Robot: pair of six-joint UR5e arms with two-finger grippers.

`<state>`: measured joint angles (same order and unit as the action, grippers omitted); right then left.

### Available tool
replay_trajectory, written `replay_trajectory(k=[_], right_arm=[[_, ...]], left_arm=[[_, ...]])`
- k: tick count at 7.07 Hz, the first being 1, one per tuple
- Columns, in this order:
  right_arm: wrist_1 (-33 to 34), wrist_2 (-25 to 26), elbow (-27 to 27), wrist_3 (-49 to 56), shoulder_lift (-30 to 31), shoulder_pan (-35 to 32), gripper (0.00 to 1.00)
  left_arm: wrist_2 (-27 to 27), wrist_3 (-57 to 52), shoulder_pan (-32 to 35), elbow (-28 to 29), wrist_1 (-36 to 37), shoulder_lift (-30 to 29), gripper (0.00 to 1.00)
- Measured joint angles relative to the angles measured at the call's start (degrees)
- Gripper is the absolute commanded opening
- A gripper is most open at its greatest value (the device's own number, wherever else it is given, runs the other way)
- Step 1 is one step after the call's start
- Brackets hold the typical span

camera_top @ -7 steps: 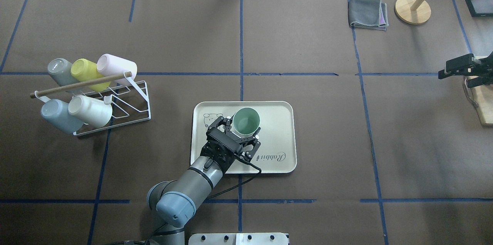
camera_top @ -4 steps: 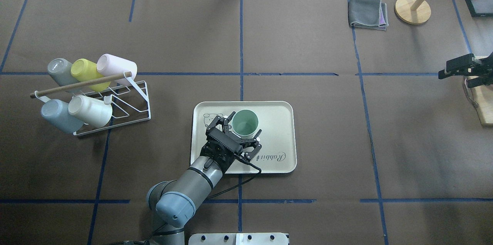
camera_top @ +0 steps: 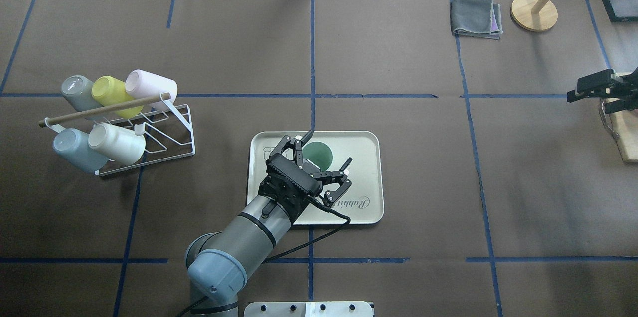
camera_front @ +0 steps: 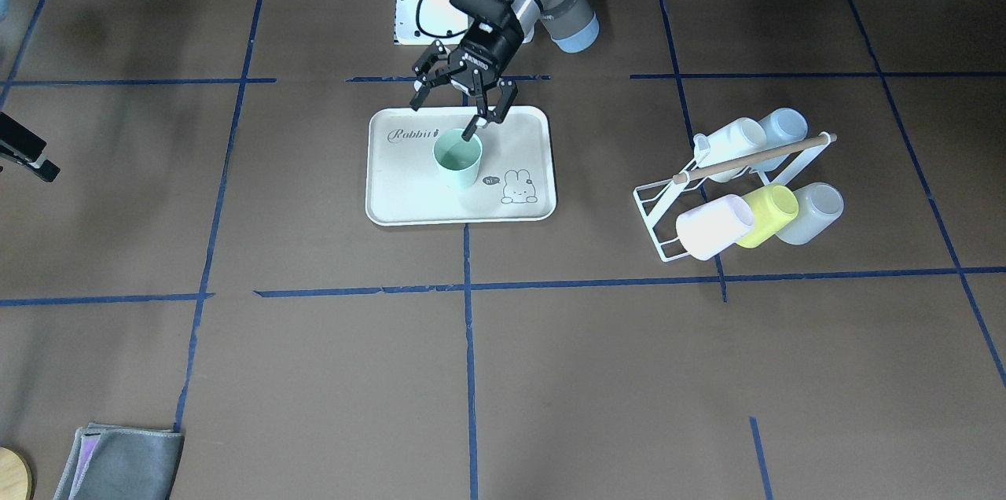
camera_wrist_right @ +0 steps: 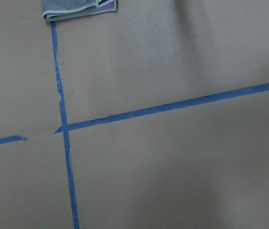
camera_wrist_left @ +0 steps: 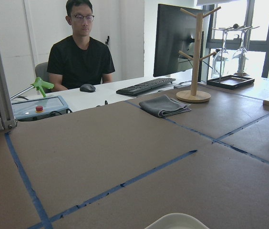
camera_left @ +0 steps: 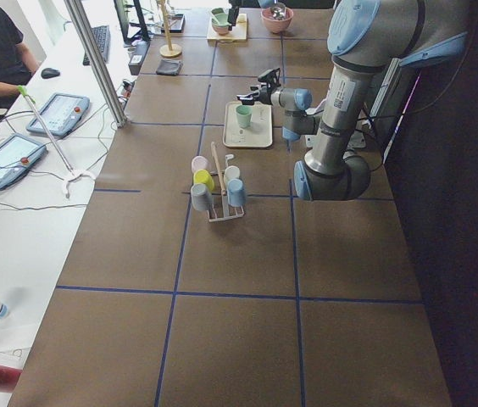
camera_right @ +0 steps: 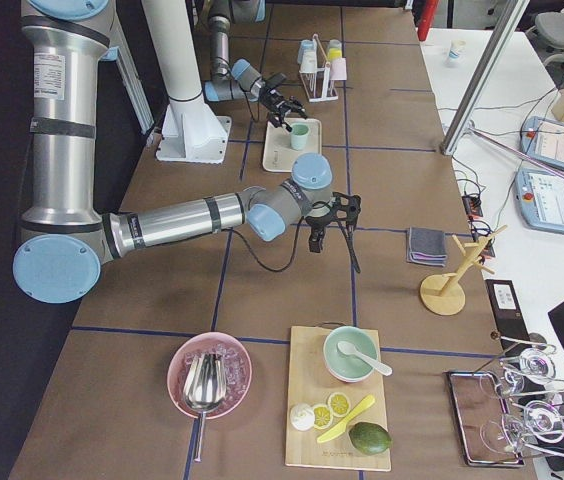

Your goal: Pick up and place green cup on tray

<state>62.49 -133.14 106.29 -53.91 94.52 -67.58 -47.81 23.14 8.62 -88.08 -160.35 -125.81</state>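
Standing wide open and empty, the fingers point(camera_top: 307, 135) of the left gripper point(camera_top: 327, 149) hang above the green cup point(camera_front: 457, 158). It stands upright on the tray point(camera_front: 379, 178) by itself, so it needs no holding; the job looks done.

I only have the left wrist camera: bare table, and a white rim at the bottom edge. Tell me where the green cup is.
Observer: The green cup stands upright on the tray, near its middle.
Operator: Report the left gripper's state.
Observer: The left gripper is open, jaws wide apart, with nothing held.
Operator: Say what else sits near the tray.
Observer: A wire rack on the robot's left of the tray holds five other cups.
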Motion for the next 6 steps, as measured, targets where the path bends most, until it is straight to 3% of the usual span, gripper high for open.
replay_trajectory(k=[3, 6], right_arm=[[2.45, -0.13, -0.13, 4.08, 0.31, -2.12, 1.00], [9.26, -0.11, 0.04, 15.85, 0.40, -7.01, 1.00]], left_arm=[[0.13, 0.17, 2.87, -13.70, 16.62, 0.40, 1.00], [0.02, 6.18, 11.43, -15.45, 25.89, 1.18, 0.99]])
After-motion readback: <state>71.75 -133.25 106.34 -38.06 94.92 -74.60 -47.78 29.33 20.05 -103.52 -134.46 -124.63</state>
